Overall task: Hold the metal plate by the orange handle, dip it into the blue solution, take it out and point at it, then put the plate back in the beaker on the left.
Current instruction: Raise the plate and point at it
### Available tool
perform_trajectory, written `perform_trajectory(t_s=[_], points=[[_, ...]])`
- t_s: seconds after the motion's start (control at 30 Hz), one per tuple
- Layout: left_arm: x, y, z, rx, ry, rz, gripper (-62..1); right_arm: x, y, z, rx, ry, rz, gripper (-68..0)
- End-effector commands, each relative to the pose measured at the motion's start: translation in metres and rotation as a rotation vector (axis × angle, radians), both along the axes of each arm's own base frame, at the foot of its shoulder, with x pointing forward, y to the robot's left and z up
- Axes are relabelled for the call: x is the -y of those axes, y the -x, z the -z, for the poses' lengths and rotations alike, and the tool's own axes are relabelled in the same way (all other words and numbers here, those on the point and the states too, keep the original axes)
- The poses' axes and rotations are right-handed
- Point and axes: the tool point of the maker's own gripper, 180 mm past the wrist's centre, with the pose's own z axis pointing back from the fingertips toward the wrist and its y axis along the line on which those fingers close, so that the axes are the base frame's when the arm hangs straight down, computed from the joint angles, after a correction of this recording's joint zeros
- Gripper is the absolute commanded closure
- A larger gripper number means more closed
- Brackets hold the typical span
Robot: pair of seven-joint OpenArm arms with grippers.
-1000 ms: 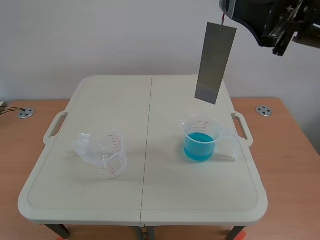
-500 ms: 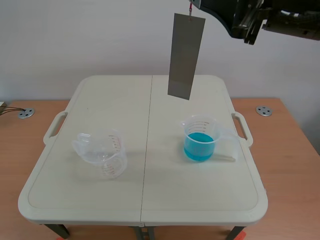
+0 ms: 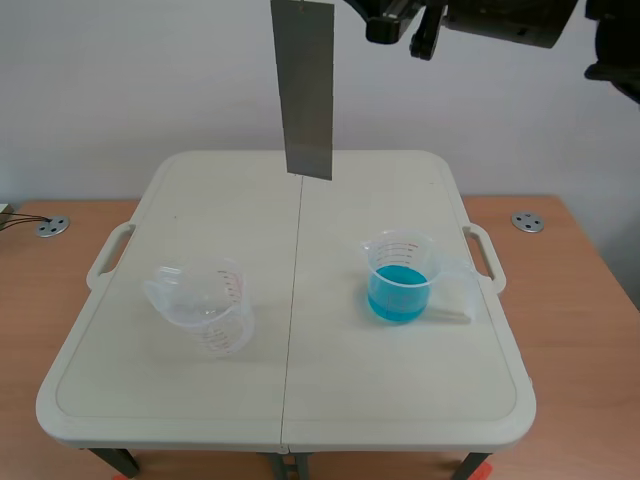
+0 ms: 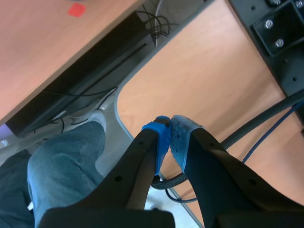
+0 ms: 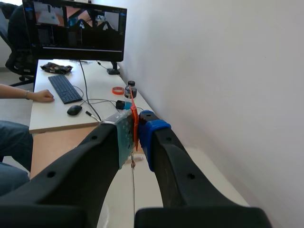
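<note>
A long grey metal plate [image 3: 305,90] hangs high over the far middle of the white table [image 3: 300,400], in line with the centre seam. My right arm [image 3: 480,20] runs across the top of the scene view. In the right wrist view my right gripper [image 5: 135,130] is shut on the plate's orange handle [image 5: 134,118]. An empty clear beaker [image 3: 205,305] stands on the left half of the table. A beaker of blue solution [image 3: 400,282] stands on the right half. My left gripper [image 4: 169,137] is shut on nothing, off the table, above a wooden bench top.
Round metal discs [image 3: 52,226] [image 3: 527,221] sit on the wooden surface either side of the table. Behind my right gripper there is a desk with a monitor [image 5: 76,28], a keyboard [image 5: 64,88] and a person's hand [image 5: 40,96]. A person's leg [image 4: 61,161] and cables [image 4: 266,123] lie under my left gripper.
My right arm has carried the hanging plate leftward and upward, from above the blue beaker to over the table's middle. The beakers have not moved.
</note>
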Motion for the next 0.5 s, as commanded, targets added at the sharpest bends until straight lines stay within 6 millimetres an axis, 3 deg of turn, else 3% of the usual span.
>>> perform_trajectory(t_s=[0.0, 0.47], points=[[0.003, -0.004, -0.001, 0.014, 0.012, 0.002, -3.4, -0.007, 0.004, -0.019, 0.042, -0.043, -0.021, -1.3], [0.023, 0.024, 0.023, -0.075, 0.057, 0.040, -3.4, -0.065, 0.023, -0.008, 0.057, -0.014, -0.098, -1.3]])
